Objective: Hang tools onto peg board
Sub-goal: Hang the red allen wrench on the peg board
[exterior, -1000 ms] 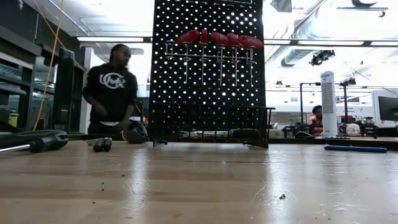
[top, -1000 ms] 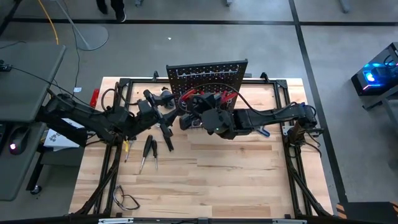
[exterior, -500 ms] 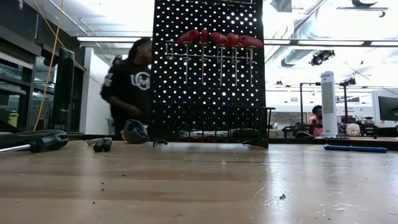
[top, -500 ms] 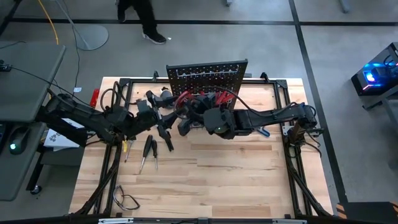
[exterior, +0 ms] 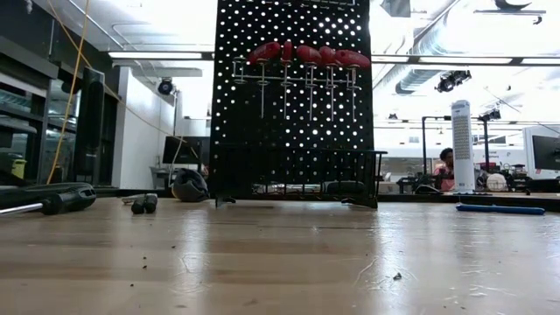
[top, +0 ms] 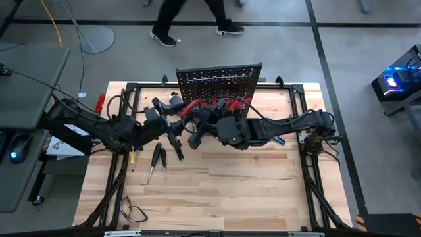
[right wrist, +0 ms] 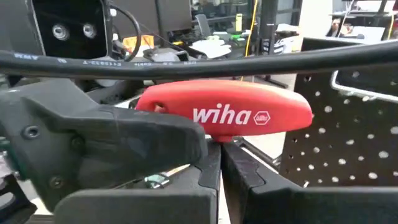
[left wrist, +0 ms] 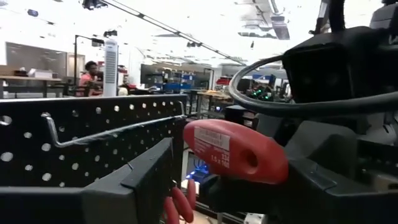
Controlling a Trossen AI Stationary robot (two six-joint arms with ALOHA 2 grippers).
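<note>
I'm working in a robotics lab or workshop: a wooden counter (top: 250,178) on a bare concrete floor (top: 368,39), ceiling strip lights (exterior: 149,55) over exposed ducting (exterior: 455,26), and far benches (exterior: 490,194) crowded with monitors (exterior: 541,153) and equipment, where a person (exterior: 448,166) sits.

One black perforated upright peg board (exterior: 293,96) carries five red-handled T-shaped drivers (exterior: 302,54) in a row. A sixth red-handled driver (right wrist: 227,114) is held in my right gripper. On the wooden counter (top: 223,191) lie two black-handled screwdrivers (top: 158,158) and one blue-handled tool (exterior: 500,209).
</note>
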